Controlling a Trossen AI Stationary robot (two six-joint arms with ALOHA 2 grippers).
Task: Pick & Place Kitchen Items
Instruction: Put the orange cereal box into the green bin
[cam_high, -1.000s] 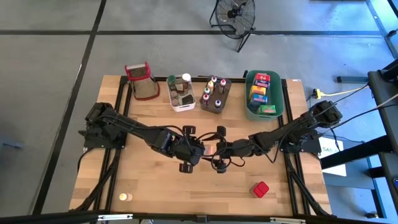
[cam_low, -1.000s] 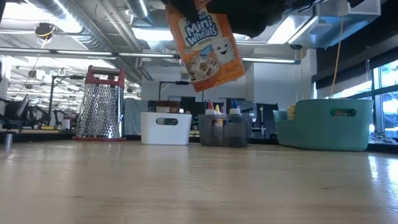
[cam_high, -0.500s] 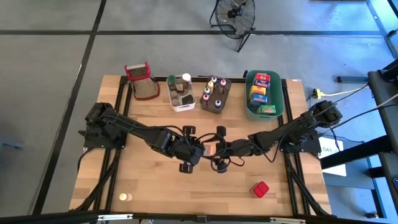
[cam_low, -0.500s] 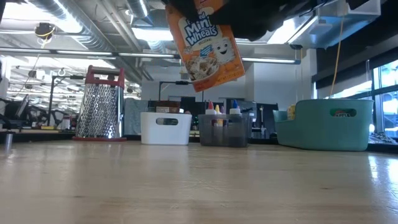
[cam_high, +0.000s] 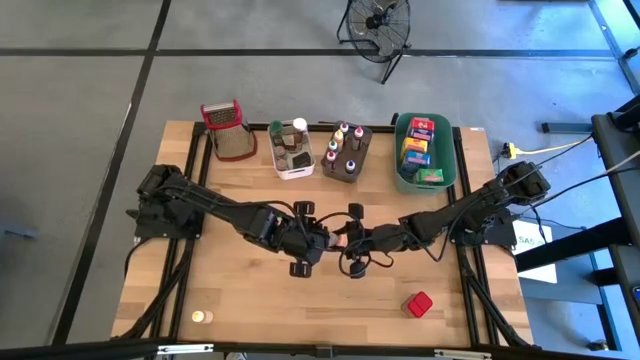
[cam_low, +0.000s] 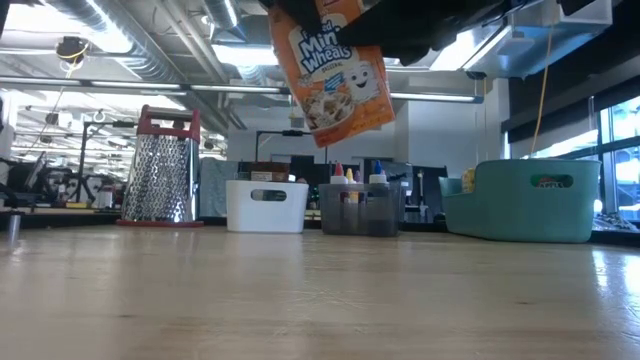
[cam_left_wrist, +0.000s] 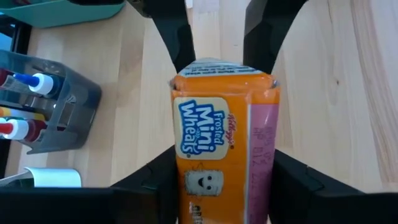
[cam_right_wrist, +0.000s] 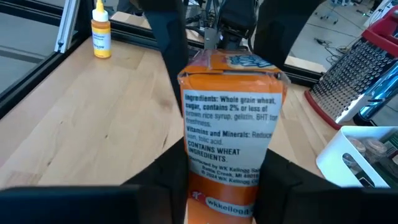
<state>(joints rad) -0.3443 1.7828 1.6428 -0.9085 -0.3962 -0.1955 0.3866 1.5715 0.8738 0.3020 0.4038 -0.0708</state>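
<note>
Two grippers meet above the middle of the table (cam_high: 230, 290), both on one orange cereal box (cam_left_wrist: 224, 162) held in the air. The right gripper (cam_high: 347, 240), wide a second ago, has narrowed onto the box's far end. The left gripper (cam_high: 322, 243) grips the near end and has eased slightly. Judged from this, a handover to the right arm is under way; the green tub (cam_high: 402, 178) at the back edge is the likely destination.

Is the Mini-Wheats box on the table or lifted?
Lifted. The low view shows the box hanging tilted, well above the table, between both grippers.
</note>
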